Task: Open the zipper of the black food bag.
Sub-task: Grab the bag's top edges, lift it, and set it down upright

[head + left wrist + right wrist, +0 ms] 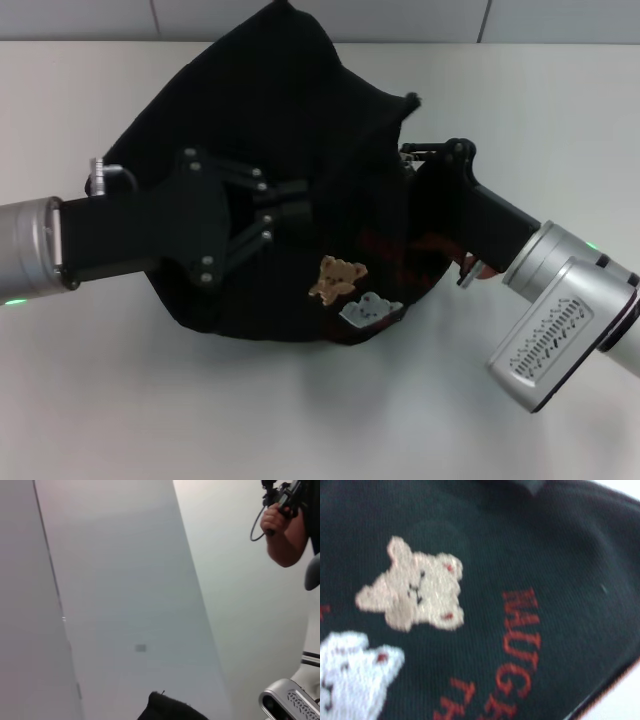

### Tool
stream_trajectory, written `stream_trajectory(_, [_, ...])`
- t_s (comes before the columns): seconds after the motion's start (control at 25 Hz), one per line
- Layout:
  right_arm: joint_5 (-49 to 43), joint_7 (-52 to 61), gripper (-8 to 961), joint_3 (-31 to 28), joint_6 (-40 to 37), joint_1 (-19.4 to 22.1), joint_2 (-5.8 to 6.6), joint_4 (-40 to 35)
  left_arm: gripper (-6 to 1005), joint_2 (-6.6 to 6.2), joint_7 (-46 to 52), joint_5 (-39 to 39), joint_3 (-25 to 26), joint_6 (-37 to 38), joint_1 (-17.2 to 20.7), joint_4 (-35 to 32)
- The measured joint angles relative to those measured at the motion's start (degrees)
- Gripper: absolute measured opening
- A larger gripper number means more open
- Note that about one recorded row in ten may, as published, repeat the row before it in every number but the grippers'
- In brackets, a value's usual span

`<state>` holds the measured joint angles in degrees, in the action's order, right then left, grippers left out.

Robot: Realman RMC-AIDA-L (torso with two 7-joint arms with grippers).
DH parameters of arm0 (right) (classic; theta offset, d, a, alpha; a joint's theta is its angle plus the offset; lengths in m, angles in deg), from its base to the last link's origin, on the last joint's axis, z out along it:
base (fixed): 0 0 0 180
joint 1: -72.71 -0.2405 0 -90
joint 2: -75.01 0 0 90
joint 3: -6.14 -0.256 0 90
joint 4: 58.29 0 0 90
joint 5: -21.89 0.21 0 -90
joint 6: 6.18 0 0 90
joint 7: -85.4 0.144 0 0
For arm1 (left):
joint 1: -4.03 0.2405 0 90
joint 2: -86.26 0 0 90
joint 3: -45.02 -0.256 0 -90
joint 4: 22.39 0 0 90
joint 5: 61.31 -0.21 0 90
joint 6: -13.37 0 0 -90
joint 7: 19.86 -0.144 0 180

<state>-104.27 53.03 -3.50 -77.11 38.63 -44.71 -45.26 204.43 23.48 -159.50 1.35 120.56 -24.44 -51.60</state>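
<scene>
Fingers of the left gripper (290,212) reach in from the left of the head view and converge over the middle of the black food bag (270,110); their tips look drawn nearly together against the dark cloth, yet whether they pinch fabric or anything smaller I cannot tell, black on black; the right gripper (425,165) enters from the lower right and presses against the bag's right flank, its fingertips lost behind its own body and the cloth, so how far they are parted I cannot tell.

Largest is the white table (300,420), filling the frame; on it, centre and upper centre, sits the bag, slumped and rumpled, no crisp edges; near its lower edge a tan bear patch (337,277) and just below-right of it a white patch (370,310); in the right wrist view the same bear (415,592), the white patch (350,675) and red lettering (520,645) fill the picture at close range; the zipper and its pull tab I cannot pick out in any view.

By the look of it the bag is light, soft and yielding, likely to drag and fold under a pull rather than resist; so one gripper should probably pin the fabric beside the track while the other takes the small metal tab, which seems slim and prone to slipping.
</scene>
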Motion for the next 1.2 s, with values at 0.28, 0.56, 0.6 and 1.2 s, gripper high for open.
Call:
stream_trajectory(0.28, [0.1,0.1,-3,-3.5,1.4,0.8,0.06,-1.9,73,-0.57,-0.7,0.0,3.1,1.3,2.4,-0.2])
stream_trajectory(0.56, [0.1,0.4,-3,-5.7,1.6,1.4,0.16,-3.3,73,-1.22,-1.1,0.0,6.0,2.3,4.1,0.1])
stream_trajectory(0.6, [0.1,0.4,-2,-5.7,1.6,1.4,0.16,-3.3,73,-1.22,-1.1,0.0,6.0,2.3,4.1,0.1])
stream_trajectory(1.2, [0.2,0.9,65,-10.8,0.5,2.1,0.45,-4.6,73,-2.19,-1.1,0.0,9.1,2.8,6.4,0.2])
